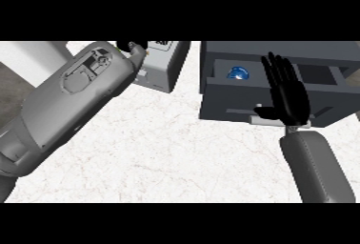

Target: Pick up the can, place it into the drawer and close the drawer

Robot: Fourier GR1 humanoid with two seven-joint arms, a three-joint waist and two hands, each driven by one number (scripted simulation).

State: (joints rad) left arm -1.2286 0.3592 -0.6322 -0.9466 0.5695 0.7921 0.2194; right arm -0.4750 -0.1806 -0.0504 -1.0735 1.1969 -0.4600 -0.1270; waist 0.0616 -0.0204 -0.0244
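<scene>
A blue can [239, 73] lies inside the open dark grey drawer [225, 112] at the upper right of the head view. My right hand [287, 93] is open, its fingers straight, over the drawer's front and reaching across its opening just right of the can, without touching it. The thumb sits near the drawer's front panel. My left forearm rises steeply at the left. Only a small part of my left hand [131, 46] shows at the top edge, so its fingers cannot be read.
A light grey box-shaped appliance [163, 64] stands left of the drawer, right beside my left wrist. The white marble counter [169, 152] spreads across the middle and the bottom. A dark floor strip shows at the far left.
</scene>
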